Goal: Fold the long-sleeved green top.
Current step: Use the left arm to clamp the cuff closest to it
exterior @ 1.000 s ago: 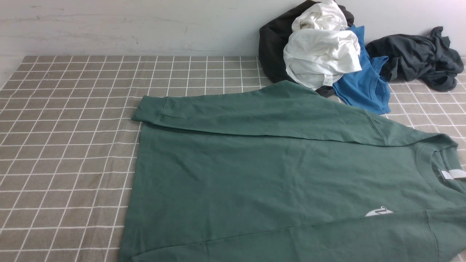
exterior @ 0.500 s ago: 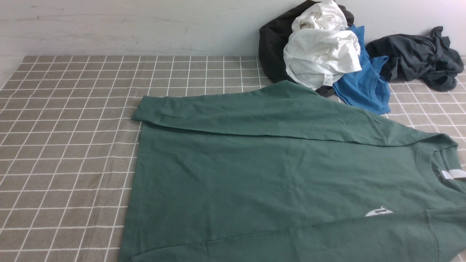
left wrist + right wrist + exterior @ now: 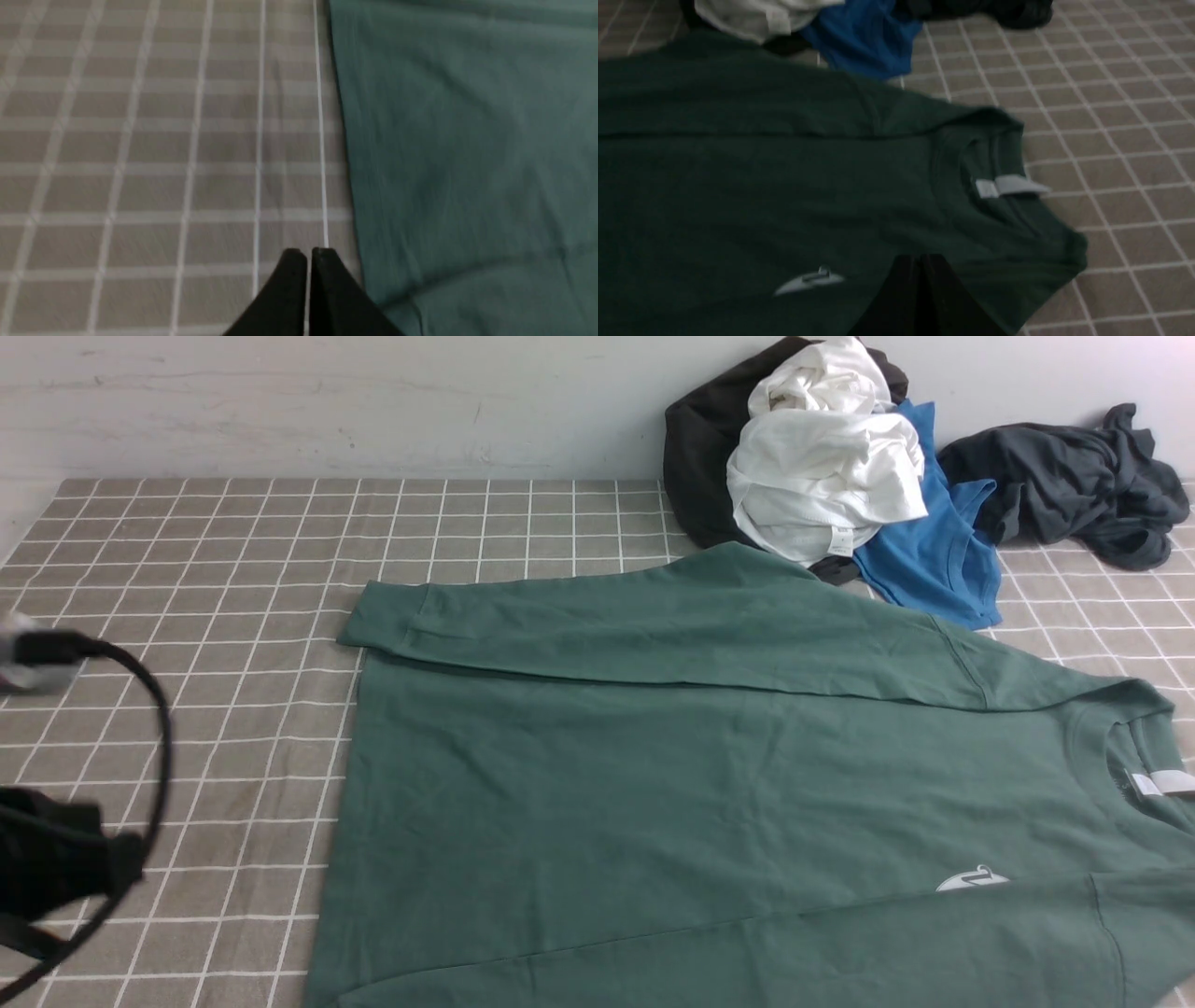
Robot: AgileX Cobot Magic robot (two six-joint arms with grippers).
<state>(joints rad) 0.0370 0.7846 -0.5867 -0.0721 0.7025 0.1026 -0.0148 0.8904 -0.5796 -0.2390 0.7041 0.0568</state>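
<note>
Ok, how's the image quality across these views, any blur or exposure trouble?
Front view: evenly lit, sharp, except the blurred left arm. Left wrist view: soft blur over tablecloth and green top. Right wrist view: underexposed, top looks nearly black.

Dull green top (image 3: 709, 784) on a taupe cloth (image 3: 187, 569) checked with thin white lines.
The top has a white neck label (image 3: 1162, 784) and a white chest logo (image 3: 971, 880); the other clothes are a white garment (image 3: 822, 495), a bright blue T-shirt (image 3: 934, 569), a black garment (image 3: 695, 457) and a dark grey garment (image 3: 1064, 485); the wall (image 3: 327, 411) is pale grey.
</note>
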